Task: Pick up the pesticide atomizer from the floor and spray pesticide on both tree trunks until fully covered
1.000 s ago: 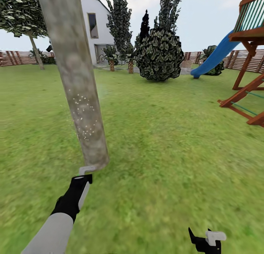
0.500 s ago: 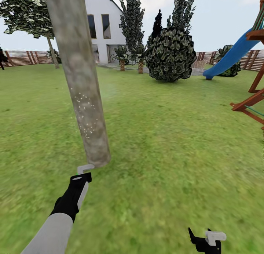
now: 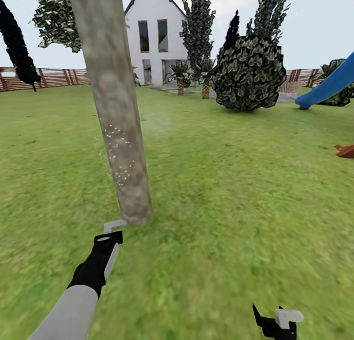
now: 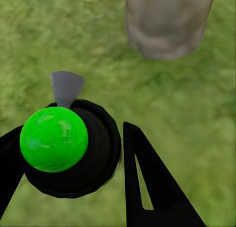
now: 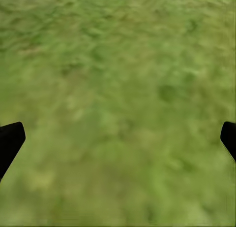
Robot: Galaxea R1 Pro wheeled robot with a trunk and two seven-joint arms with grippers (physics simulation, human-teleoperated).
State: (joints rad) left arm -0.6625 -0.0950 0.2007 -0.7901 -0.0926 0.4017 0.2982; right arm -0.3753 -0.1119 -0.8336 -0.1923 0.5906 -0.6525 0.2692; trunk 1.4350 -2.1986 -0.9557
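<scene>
Green-capped and black-bodied, the pesticide atomizer point(image 4: 64, 148) sits clamped in the left claw point(image 4: 73, 163), nozzle aimed at the foot of the near tree trunk point(image 3: 115, 109), probably so spray lands on bark already flecked with white droplets. Farther right, the right claw point(image 5: 118, 138) hangs spread apart and empty over the lawn point(image 3: 236, 183), with the white house point(image 3: 155, 40) far behind.

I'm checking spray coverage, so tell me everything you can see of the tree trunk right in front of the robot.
The tree trunk is a thick, straight column of mottled grey-brown bark with faint greenish patches. In the head view it leans slightly, and its top runs out of the picture. Its base stands in the lawn. A scatter of small white specks sits on its lower middle; the bark above and below looks bare. The left end effector hovers just short of the base, holding the atomizer with its green top, apart from the bark.
</scene>
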